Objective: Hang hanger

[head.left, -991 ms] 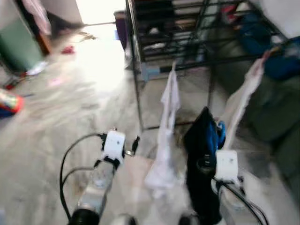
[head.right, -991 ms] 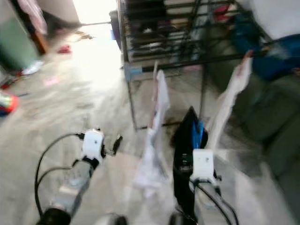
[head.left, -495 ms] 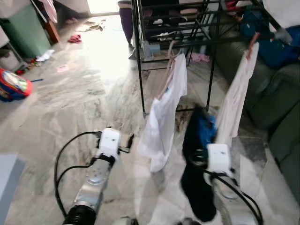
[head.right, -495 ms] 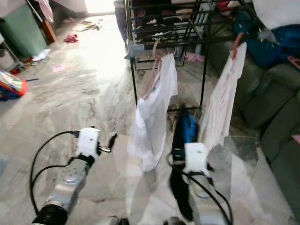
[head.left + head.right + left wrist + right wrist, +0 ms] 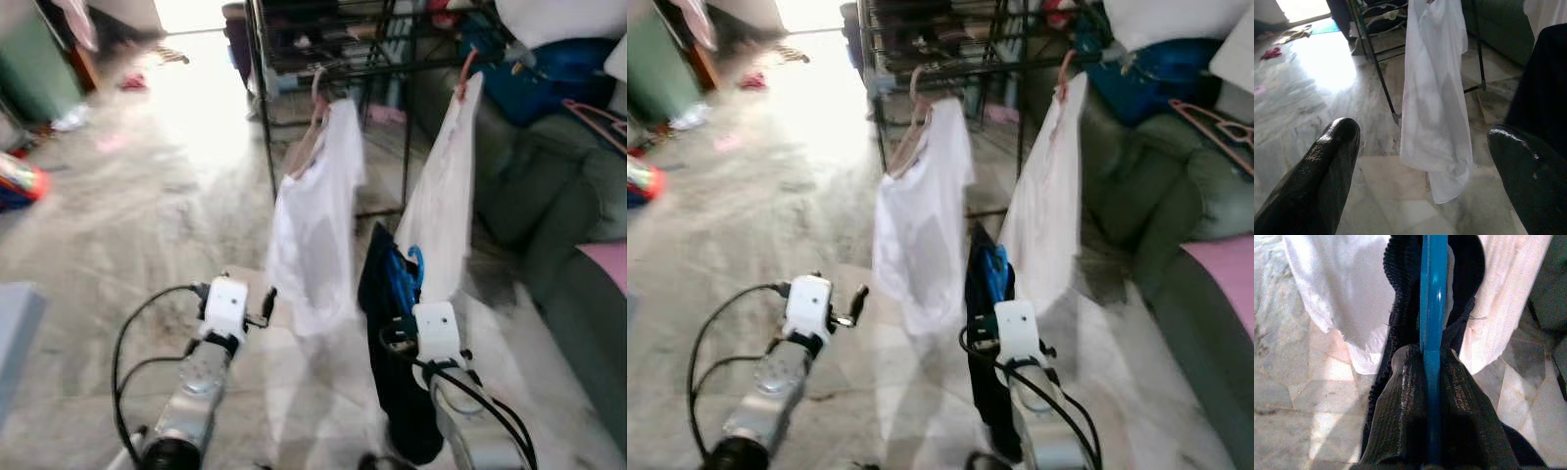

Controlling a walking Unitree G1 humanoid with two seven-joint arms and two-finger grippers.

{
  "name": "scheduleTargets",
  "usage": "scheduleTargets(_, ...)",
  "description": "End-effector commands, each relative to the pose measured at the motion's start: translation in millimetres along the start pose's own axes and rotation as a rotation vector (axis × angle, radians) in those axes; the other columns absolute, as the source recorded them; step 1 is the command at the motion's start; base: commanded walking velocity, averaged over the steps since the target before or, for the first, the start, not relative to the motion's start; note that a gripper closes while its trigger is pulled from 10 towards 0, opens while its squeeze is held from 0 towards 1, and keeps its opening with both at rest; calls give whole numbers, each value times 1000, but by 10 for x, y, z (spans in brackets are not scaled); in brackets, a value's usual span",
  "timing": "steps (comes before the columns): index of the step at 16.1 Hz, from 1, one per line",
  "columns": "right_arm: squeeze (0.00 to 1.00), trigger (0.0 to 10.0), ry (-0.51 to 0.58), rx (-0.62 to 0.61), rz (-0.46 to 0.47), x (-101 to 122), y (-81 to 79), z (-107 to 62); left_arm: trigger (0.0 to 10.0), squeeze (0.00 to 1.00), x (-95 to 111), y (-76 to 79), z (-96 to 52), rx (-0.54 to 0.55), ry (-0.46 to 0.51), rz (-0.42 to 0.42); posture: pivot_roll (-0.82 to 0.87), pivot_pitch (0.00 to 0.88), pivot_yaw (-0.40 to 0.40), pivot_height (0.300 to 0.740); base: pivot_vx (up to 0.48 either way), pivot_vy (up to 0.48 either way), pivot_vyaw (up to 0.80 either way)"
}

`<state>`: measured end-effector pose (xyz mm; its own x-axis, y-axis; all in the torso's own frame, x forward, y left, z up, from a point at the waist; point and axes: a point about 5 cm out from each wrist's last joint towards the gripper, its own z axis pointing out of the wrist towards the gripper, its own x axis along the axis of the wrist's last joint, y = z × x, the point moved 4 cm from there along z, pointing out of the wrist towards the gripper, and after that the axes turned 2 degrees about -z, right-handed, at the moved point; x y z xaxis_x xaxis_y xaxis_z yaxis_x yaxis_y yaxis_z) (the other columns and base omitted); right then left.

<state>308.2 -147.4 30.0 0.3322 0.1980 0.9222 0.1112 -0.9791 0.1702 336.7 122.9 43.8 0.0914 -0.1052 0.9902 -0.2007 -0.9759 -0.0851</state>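
The right gripper (image 5: 1431, 382) is pinching the blue hanger (image 5: 1432, 298) tight between its two black fingers (image 5: 1405, 396), which are closing flat against the plastic with no gap showing, and a dark garment (image 5: 392, 362) is draping from that hanger down in front of the right arm. The left gripper (image 5: 1425, 161) is holding nothing, its fingers spread wide apart and pointing toward the hanging white shirt (image 5: 313, 235). Judging by this, the pick-up is finished, while the hanging itself is not yet done: the blue hanger is sitting low and near, well below the black rack (image 5: 323, 69) at the far side. Two garments are already hanging from that rack, the white shirt on the left and a pale cloth (image 5: 441, 215) on the right, with the dark garment rising into the gap between them. That gap looks like the likeliest free stretch of rail, though the pictures are too blurred to be sure. The green sofa (image 5: 558, 225) is crowding the right side, whereas the marble floor (image 5: 127, 215) on the left is lying open for stepping closer.
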Motion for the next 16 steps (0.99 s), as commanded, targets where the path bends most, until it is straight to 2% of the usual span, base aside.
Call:
scheduleTargets(1, 0, 10000, 42, 15, -9, 116, -21, 52, 10000, 0, -29, 6, 5, 13, -10, 9, 38, 122, 14, 740, 0, 0, 0)
scheduleTargets(4, 0, 10000, 61, 37, -32, 200, -53, 151, 10000, 0, 46, 4, 92, 23, 15, 43, 50, 61, 12, 740, 0, 0, 0)
scheduleTargets(6, 0, 10000, 69, 39, -37, 229, -54, 174, 10000, 0, 82, -13, 122, 18, 26, 51, 50, 49, 11, 740, 0, 0, 0)
scheduleTargets(10, 0, 10000, 61, 55, -49, 162, -104, 206, 10000, 0, 95, -85, 171, 45, 26, 54, 58, 0, 11, 740, 0, 0, 0)
scheduleTargets(16, 0, 10000, 55, 84, -69, 133, -193, 291, 10000, 0, 118, -71, 228, 67, 36, 86, 76, 0, 11, 740, 0, 0, 0)
